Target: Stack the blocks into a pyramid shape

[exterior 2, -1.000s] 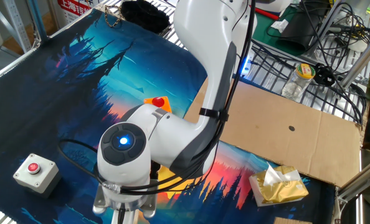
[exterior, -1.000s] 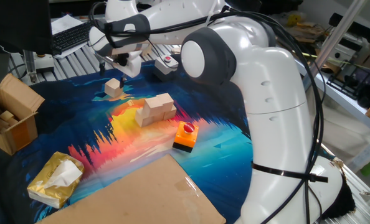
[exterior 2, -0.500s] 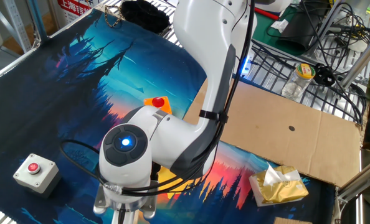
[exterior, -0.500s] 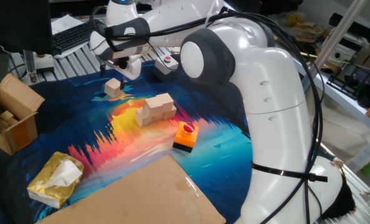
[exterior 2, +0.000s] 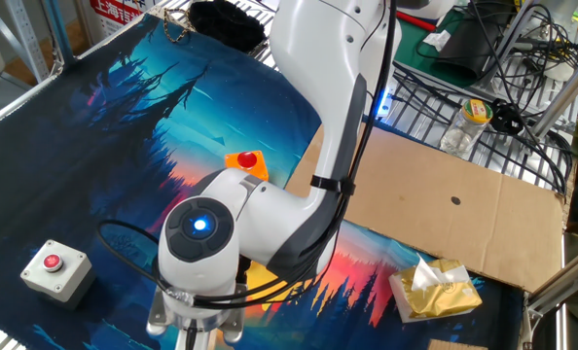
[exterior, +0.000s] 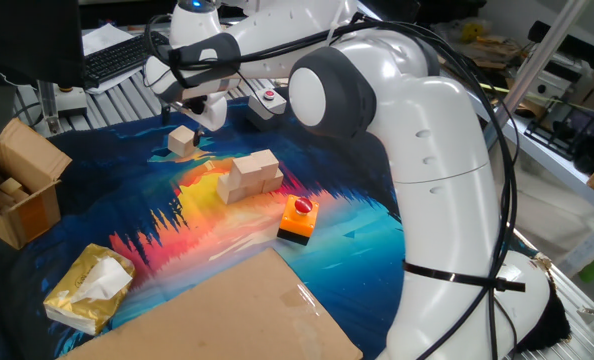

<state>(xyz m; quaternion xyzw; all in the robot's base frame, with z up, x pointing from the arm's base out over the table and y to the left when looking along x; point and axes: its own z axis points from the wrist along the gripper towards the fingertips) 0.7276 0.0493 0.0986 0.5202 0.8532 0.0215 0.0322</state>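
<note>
A group of pale wooden blocks sits tight together mid-mat, with at least one resting on top of the others. One more block lies alone on the mat to their far left. My gripper hangs just above and behind this lone block, open, with nothing between its fingers. In the other fixed view the arm's wrist fills the bottom of the frame. There the gripper is cut off by the lower edge and the blocks are hidden behind the arm.
An orange-and-black block with a red button stands in front of the group. A brown cardboard box is at the left, a yellow tissue pack near the front, a cardboard sheet beside it, and a grey button box behind.
The gripper has hardly moved. The blocks have not moved.
</note>
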